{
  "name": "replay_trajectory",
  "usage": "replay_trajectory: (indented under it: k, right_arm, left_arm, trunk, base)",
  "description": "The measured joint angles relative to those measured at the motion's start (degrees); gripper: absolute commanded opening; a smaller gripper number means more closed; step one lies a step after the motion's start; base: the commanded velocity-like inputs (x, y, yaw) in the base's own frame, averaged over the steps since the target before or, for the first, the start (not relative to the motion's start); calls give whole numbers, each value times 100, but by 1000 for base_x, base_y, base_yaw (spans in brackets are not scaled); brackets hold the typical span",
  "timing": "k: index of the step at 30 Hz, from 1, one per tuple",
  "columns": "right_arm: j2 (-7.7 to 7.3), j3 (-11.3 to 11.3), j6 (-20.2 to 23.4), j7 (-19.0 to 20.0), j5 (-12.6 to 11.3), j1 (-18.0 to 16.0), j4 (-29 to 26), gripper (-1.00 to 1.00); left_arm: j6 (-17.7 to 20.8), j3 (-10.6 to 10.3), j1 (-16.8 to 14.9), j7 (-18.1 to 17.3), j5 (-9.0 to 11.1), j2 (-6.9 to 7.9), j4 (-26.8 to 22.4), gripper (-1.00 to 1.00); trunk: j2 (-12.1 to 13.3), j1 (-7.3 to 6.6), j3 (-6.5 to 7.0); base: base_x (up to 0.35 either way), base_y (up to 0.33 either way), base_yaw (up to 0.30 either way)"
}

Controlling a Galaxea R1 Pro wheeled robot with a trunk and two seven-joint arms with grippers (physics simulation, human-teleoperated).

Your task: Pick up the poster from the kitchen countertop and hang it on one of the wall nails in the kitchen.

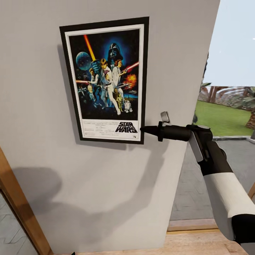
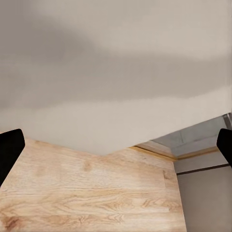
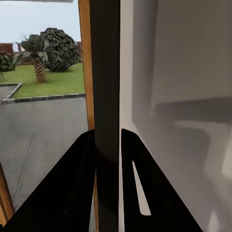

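The rectangular Star Wars film poster with its thin black frame, white border and dark blue space art (image 1: 106, 79) is held just off the pale grey wall (image 1: 42, 170), its long axis nearly vertical, leaning slightly, with the black "STAR WARS" lettering at its lower end reading right way up. The right gripper (image 1: 148, 130) meets the poster's lower right corner, and in the right wrist view the two black fingers (image 3: 79, 188) stand narrowly apart, closed on the frame's dark edge (image 3: 107, 77), which runs straight between them. The right arm (image 1: 219, 180), white and black, reaches up from the lower right, its wrist turned level toward the wall. The left gripper's black fingertips (image 2: 9, 150) stand wide apart above light wooden flooring (image 2: 92, 193).
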Motion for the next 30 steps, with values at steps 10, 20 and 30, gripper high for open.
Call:
replay_trajectory:
  k: [10,20,30]
  right_arm:
    - [0,6,-321,11,-9,59,0,-100]
    - [0,11,-415,34,-18,75,0,-100]
    - [0,11,-424,36,-13,138,0,-100]
  left_arm:
    - [0,0,0,1,0,0,0,100]
    - [0,0,0,-5,0,0,0,100]
    - [0,6,0,-11,0,0,0,100]
  trunk:
    - [0,0,0]
    - [0,0,0]
    - [0,0,0]
  base:
    - [0,0,0]
    - [0,0,0]
    - [0,0,0]
